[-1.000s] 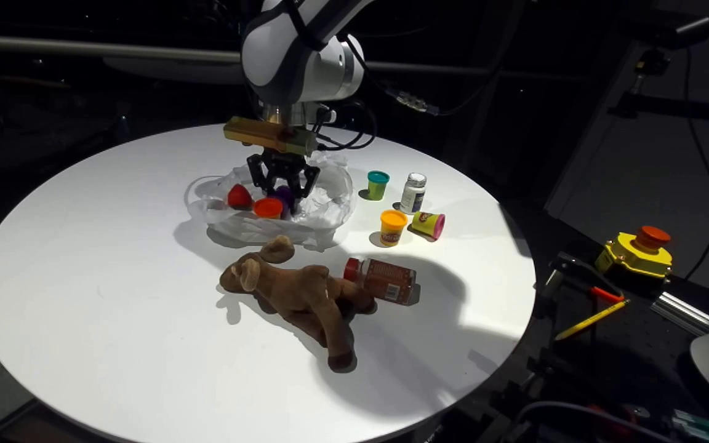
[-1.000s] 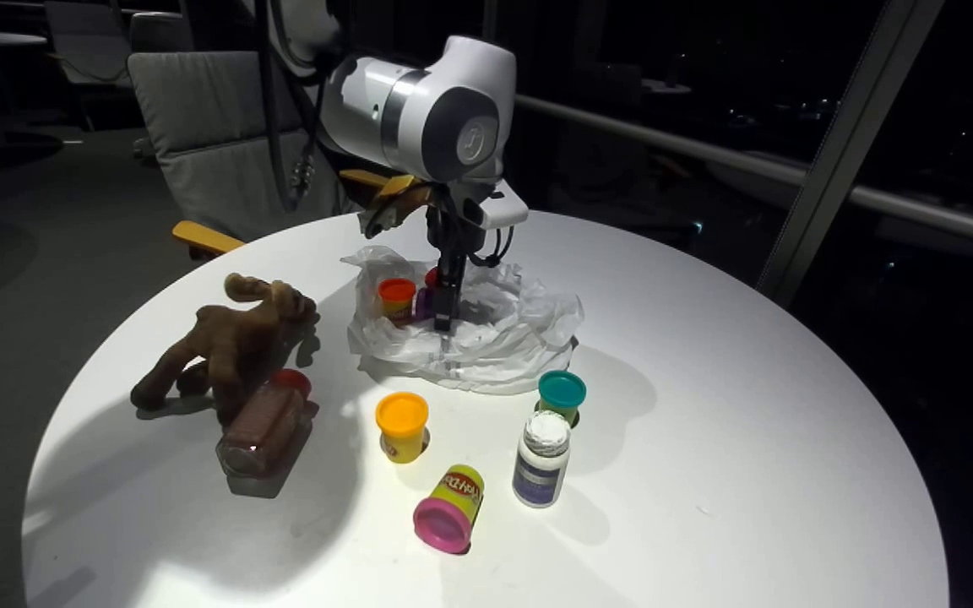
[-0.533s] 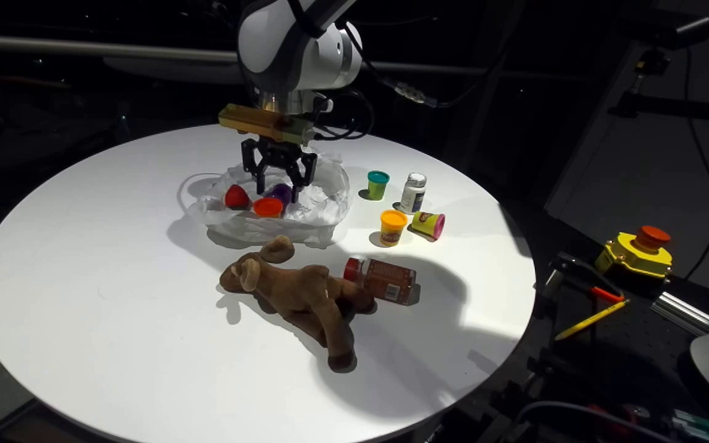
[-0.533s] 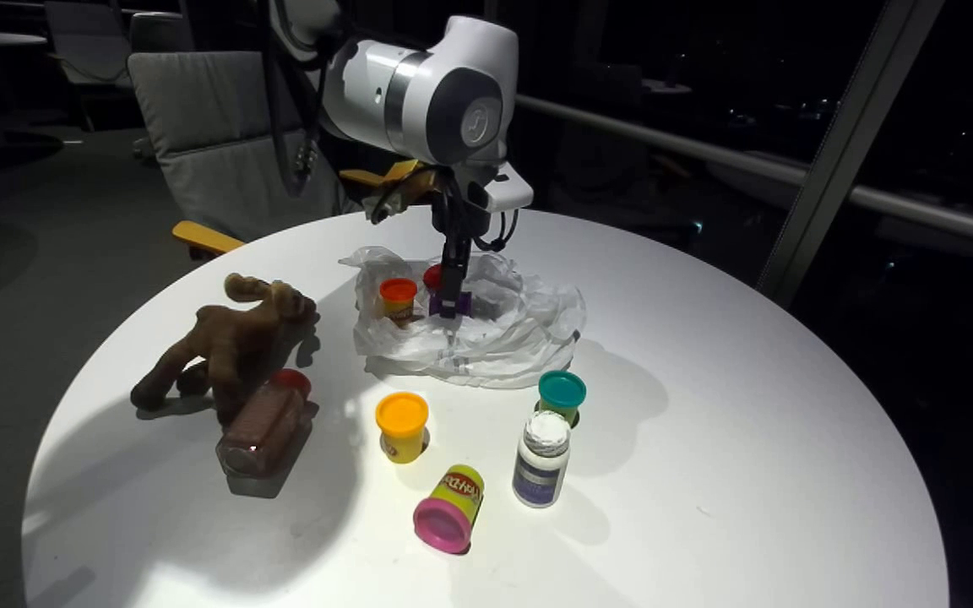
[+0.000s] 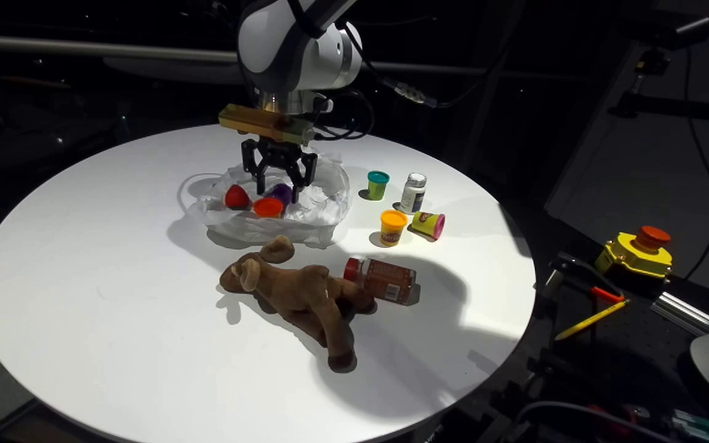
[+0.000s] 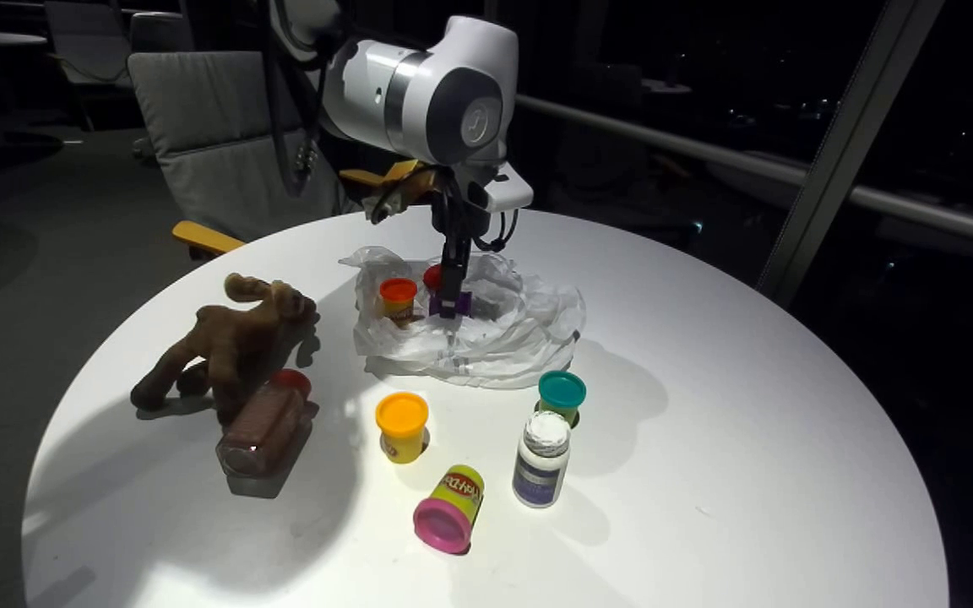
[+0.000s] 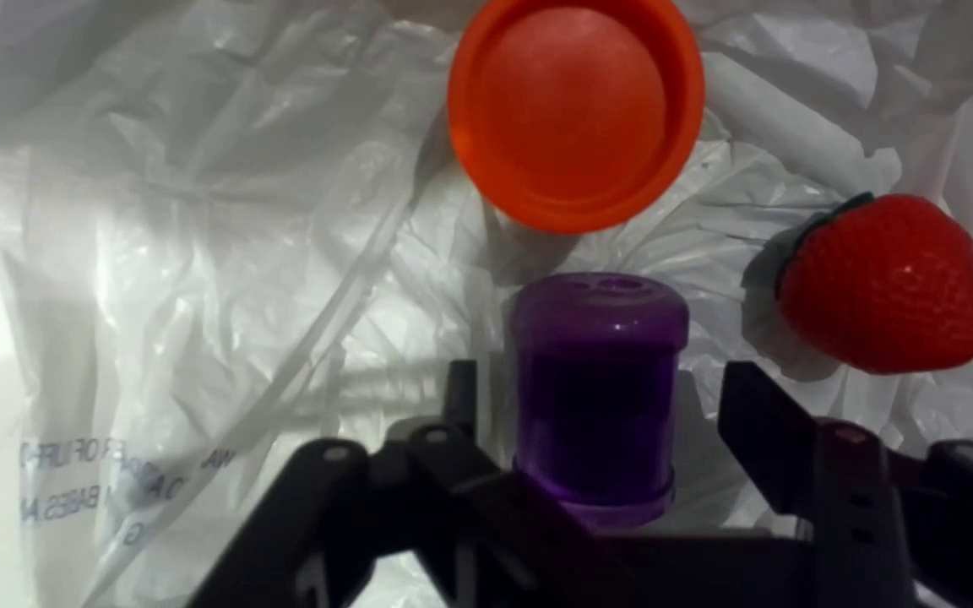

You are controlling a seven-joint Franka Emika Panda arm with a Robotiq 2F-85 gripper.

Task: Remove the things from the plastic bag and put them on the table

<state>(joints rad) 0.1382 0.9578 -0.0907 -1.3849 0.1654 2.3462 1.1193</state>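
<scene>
Up front we've got the long-limbed brown plush animal (image 5: 302,289) lying on the round white worktop (image 5: 139,344). Further back, our claw (image 5: 278,189) hangs spread over the purple plastic jar (image 7: 600,405) inside the wrinkly whitish plastic bag (image 5: 256,231). Probably we're on that pickup: next, dip, squeeze, lift.

The end effector (image 5: 278,192) has risen and its jaws have spread; the purple jar (image 7: 598,388) and the bag (image 5: 325,206) have shifted slightly.
</scene>
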